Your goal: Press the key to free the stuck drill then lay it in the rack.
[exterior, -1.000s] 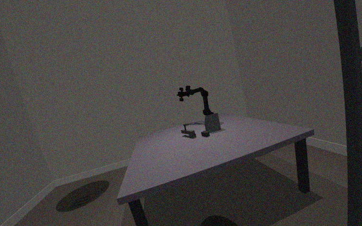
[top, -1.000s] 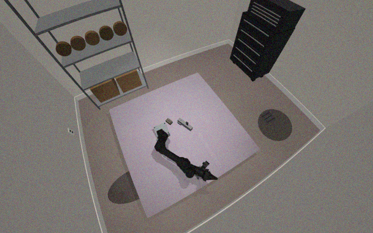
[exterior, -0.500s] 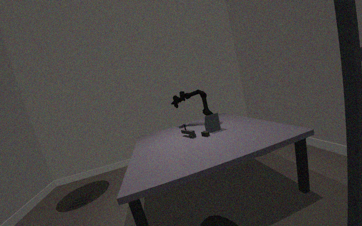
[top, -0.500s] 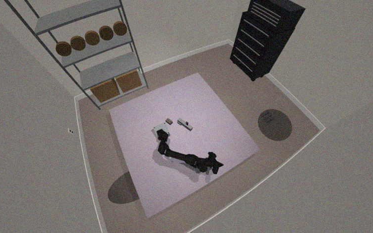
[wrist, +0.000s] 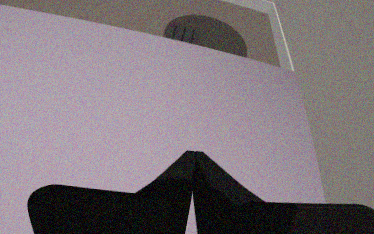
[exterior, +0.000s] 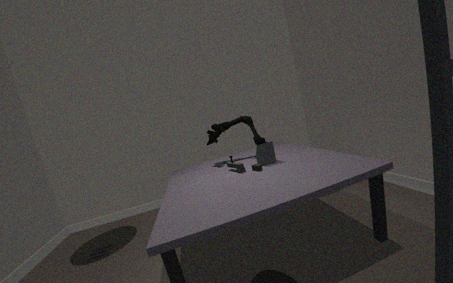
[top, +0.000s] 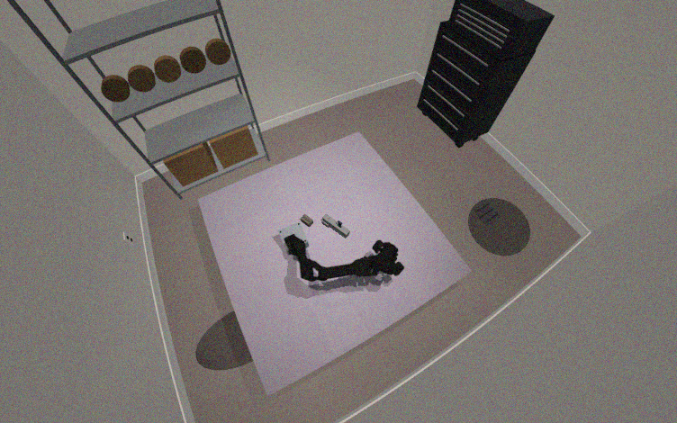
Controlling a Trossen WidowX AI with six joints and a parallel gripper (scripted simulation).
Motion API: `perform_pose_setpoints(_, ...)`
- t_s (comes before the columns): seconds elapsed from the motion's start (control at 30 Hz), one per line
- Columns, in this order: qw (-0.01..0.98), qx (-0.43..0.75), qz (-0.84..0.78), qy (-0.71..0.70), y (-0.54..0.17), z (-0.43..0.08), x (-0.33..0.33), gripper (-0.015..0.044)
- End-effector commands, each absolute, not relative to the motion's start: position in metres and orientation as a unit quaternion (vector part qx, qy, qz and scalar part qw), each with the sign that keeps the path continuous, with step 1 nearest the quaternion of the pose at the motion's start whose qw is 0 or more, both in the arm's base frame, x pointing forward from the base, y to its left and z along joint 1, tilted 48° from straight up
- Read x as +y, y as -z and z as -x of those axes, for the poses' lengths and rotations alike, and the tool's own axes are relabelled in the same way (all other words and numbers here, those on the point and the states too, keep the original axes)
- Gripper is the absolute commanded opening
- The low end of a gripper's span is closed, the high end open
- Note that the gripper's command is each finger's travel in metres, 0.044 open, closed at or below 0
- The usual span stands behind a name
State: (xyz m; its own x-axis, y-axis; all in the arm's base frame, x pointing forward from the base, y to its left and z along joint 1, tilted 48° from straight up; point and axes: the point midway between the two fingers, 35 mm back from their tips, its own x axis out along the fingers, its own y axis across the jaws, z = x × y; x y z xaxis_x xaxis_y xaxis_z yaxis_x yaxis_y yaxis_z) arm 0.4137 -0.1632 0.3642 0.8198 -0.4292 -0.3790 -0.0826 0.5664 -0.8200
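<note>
A long pale block (top: pixel 330 221) (exterior: pixel 237 165) lies on the table. A small dark upright piece with a wider top, apparently the drill (top: pixel 338 224) (exterior: pixel 231 159), stands up from it. A small brownish block (top: pixel 306 220) (exterior: pixel 256 168) lies between the long block and the arm's base. I cannot tell which part is the key or which is the rack. My gripper (top: pixel 393 254) (exterior: pixel 207 143) (wrist: pixel 193 159) is shut and empty, its fingertips meeting. It hangs well above the table, off to the side of both blocks and touching neither. The wrist view shows neither block.
The arm's pale base (top: pixel 290 230) (exterior: pixel 265 153) stands on the table (top: pixel 330 346) (exterior: pixel 221 207) close to the small block. A shelf unit (top: pixel 188 126) and a black drawer cabinet (top: pixel 480 67) stand beyond the table. A dark round mat lies beside the table.
</note>
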Motion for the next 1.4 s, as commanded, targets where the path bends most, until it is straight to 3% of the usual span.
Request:
perform_pose_setpoints(0.0, 0.843, 0.364, 0.39, 0.067, -0.296, -0.426, -0.134, 0.0)
perform_pose_setpoints(0.3, 0.782, 0.543, 0.305, 0.041, -0.169, -0.406, -0.058, 0.0)
perform_pose_setpoints(0.6, 0.632, 0.685, 0.347, 0.106, -0.078, -0.329, 0.007, 0.0)
perform_pose_setpoints(0.73, 0.576, 0.698, 0.399, 0.147, -0.064, -0.299, 0.019, 0.0)
perform_pose_setpoints(1.37, 0.573, 0.698, 0.402, 0.149, -0.055, -0.297, 0.011, 0.0)
